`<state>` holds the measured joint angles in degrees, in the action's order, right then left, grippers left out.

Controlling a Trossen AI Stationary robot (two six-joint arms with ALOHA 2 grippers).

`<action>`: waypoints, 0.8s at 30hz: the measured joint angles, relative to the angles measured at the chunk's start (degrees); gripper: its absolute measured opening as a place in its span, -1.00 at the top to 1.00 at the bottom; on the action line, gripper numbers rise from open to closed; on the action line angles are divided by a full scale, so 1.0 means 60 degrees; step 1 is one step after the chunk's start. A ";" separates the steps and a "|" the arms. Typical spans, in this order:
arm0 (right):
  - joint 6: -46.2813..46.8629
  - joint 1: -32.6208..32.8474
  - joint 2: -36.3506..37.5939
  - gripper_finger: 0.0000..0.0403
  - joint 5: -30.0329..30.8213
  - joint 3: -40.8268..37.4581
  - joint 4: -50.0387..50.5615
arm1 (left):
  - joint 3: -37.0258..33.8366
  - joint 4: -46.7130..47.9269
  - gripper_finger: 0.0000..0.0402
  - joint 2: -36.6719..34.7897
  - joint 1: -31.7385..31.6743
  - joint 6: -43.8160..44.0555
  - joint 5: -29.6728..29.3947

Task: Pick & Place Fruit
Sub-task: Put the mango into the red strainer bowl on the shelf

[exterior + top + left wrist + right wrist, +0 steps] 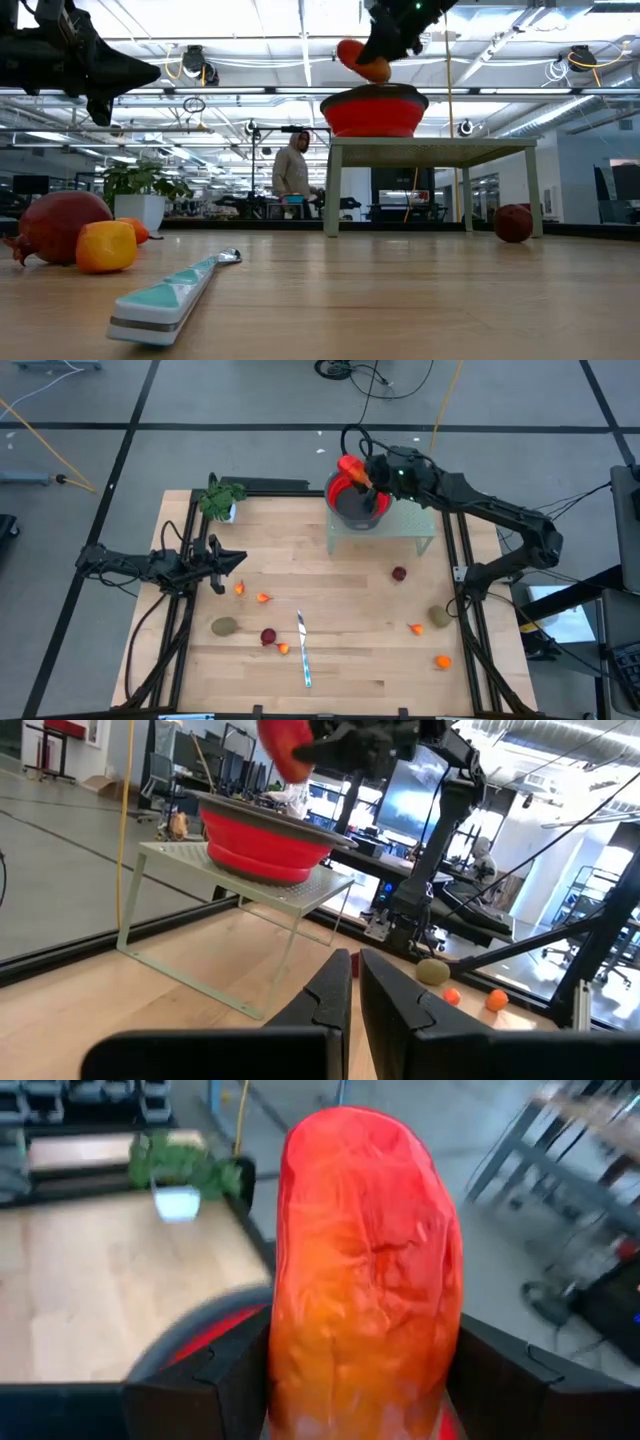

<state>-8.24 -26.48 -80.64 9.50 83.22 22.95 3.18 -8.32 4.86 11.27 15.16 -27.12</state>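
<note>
Your right claw (357, 473) hangs over the red bowl (350, 502) at the far side of the desk (340, 575), and its two fingers (505, 1380) stand fairly wide with the long orange-red fruit (365, 1270) between them; the fruit fills the gap from one finger to the other, so it looks held, upright, just above the bowl's rim. The bowl sits on a small pale green stand (415, 530). Your left claw (216, 563) waits above the left part of the desk with its fingers (330, 1005) drawn nearly together, only a thin slit showing between them, and nothing in them. Count what lies on the wood: two dark red balls, one (399, 573) just in front of the stand and one (268, 636) near the knife; two olive-brown ovals, one (223, 626) at the near left and one (439, 617) by the right edge; and five small orange bits, at (240, 588), (264, 598), (283, 649), (415, 628) and (443, 661). One silver knife (303, 650) lies lengthwise at the near middle. One green plant (220, 497) in a white pot stands at the far left corner. In the room beyond the desk, one person (293, 172) is standing.
</note>
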 joint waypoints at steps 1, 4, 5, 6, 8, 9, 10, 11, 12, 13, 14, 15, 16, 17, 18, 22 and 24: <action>0.0046 -0.0046 -0.0095 -0.20 -0.0117 0.0000 0.0061 | 0.0000 0.0012 0.88 0.0000 0.0001 0.0000 0.0000; 0.0165 -0.0204 -0.0309 -0.20 -0.0397 0.0000 0.0422 | 0.0000 0.0022 0.88 0.0000 0.0000 0.0000 0.0002; 0.0232 -0.0221 -0.0377 -0.20 -0.0411 0.0000 0.0481 | 0.0000 0.0076 0.88 0.0000 0.0000 0.0003 -0.0001; 0.0264 -0.0221 -0.0450 -0.20 -0.0527 0.0000 0.0516 | 0.0000 0.0138 0.88 0.0000 0.0002 0.0001 0.0002; 0.0275 -0.0287 -0.0552 -0.20 -0.0860 0.0000 0.0795 | -0.0002 0.0195 0.88 0.0000 0.0002 0.0004 0.0002; 0.0275 -0.0302 -0.0600 -0.20 -0.1000 0.0000 0.0914 | 0.0000 0.0234 0.88 0.0000 0.0000 0.0005 0.0002; 0.0275 -0.0310 -0.0650 -0.20 -0.1112 0.0000 0.0964 | -0.0003 0.0282 0.88 0.0000 0.0003 0.0007 0.0002; 0.0280 -0.0310 -0.0698 -0.20 -0.1143 0.0000 0.1007 | -0.0003 0.0333 0.88 0.0000 0.0000 0.0011 0.0002; 0.0283 -0.0310 -0.0727 -0.20 -0.1137 0.0000 0.1104 | -0.0002 0.0366 0.88 0.0000 0.0002 0.0007 0.0002; 0.0283 -0.0310 -0.0740 -0.20 -0.1141 0.0000 0.1259 | -0.0003 0.0399 0.88 0.0000 0.0003 0.0007 0.0002; 0.0283 -0.0310 -0.0743 -0.20 -0.1141 -0.0002 0.1378 | -0.0002 0.0435 0.88 0.0000 0.0002 0.0021 0.0002; 0.0283 -0.0310 -0.0744 -0.20 -0.1139 -0.0002 0.1452 | -0.0003 0.0456 0.88 0.0000 0.0004 0.0039 0.0002; 0.0283 -0.0310 -0.0730 -0.20 -0.1141 -0.0003 0.1542 | -0.0001 0.0470 0.88 0.0000 0.0003 0.0053 0.0002; 0.0280 -0.0310 -0.0726 -0.20 -0.1141 -0.0001 0.1647 | -0.0002 0.0464 0.88 0.0000 0.0000 0.0039 0.0002; 0.0279 -0.0310 -0.0725 -0.20 -0.1141 0.0000 0.1739 | 0.0000 0.0463 0.88 0.0000 0.0002 0.0025 0.0002; 0.0274 -0.0323 -0.0728 -0.20 -0.1141 -0.0002 0.2140 | 0.0000 0.0463 0.88 0.0000 0.0000 0.0022 0.0002; 0.0272 -0.0339 -0.0726 -0.20 -0.1141 -0.0003 0.2298 | 0.0000 0.0463 0.88 0.0000 0.0003 0.0018 0.0002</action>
<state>-6.61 -28.51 -84.99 2.66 83.20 36.74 3.18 -5.54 4.86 11.29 15.27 -27.11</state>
